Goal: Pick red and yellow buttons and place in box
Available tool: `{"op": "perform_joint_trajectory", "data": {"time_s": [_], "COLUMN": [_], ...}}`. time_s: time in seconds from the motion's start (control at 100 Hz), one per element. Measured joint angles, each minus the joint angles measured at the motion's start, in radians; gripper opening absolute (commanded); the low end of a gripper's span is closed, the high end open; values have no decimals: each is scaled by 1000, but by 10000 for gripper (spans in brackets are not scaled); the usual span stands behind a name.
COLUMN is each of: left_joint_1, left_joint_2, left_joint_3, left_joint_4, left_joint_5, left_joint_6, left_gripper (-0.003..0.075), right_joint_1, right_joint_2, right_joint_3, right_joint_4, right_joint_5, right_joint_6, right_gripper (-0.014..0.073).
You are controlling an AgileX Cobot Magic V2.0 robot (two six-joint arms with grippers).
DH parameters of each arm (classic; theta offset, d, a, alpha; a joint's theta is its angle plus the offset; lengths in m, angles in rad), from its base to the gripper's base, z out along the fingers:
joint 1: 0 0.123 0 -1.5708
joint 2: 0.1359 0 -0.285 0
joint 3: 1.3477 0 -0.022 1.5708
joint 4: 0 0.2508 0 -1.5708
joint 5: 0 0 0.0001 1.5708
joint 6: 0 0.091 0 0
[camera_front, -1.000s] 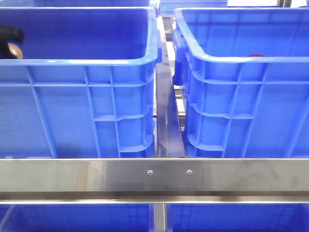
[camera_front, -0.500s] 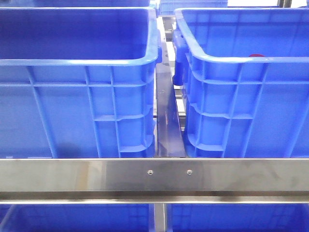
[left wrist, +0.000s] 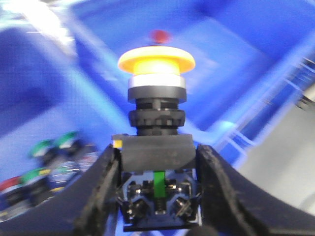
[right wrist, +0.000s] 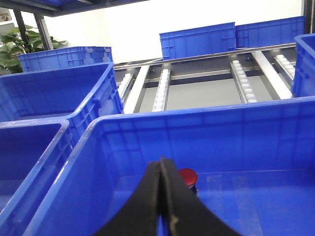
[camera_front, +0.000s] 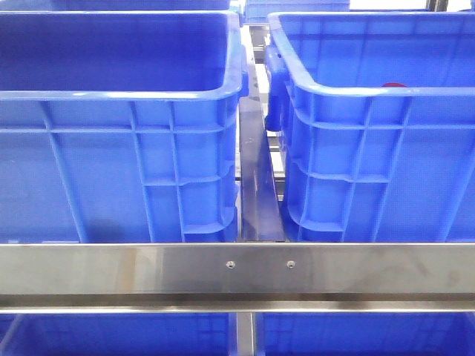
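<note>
My left gripper is shut on the black body of the yellow button, whose orange-yellow mushroom cap points away from the wrist. Beyond it a blurred red button lies in a blue crate. My right gripper is shut and empty, held over the right blue box, where the red button stands on the floor just past the fingertips. In the front view only the red button's top shows over the right box's rim. Neither gripper shows in the front view.
A second blue crate stands left of the box, with a metal rail across the front. Several green and red buttons lie blurred beside the left gripper. More blue crates and roller tracks stand behind.
Earlier the left gripper with the yellow button showed at the far left over the left crate's rim. It has since left the front view.
</note>
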Motion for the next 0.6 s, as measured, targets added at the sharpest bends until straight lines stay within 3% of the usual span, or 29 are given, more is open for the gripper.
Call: {"op": "perform_joint_trajectory", "data": {"time_s": [0.14,0.26,0.36,0.43,0.6], "left_joint_1": [-36,-40,-40,-40,-40], "left_joint_2": [0,0,0,0,0], "left_joint_3": [0,0,0,0,0], "left_joint_4": [2,4,5,6,6], "left_joint_5": [4,12,14,15,18], "left_joint_6": [0,0,0,0,0], "left_gripper": [-19,-19,-19,-19,-19], "right_joint_1": [0,0,0,0,0], "right_joint_2": [0,0,0,0,0], "right_joint_3": [0,0,0,0,0], "right_joint_4": [0,2,26,56,173], "right_joint_5": [27,73,115,144,271], "right_joint_6": [0,0,0,0,0], "right_gripper": [118,392,553,589,582]}}
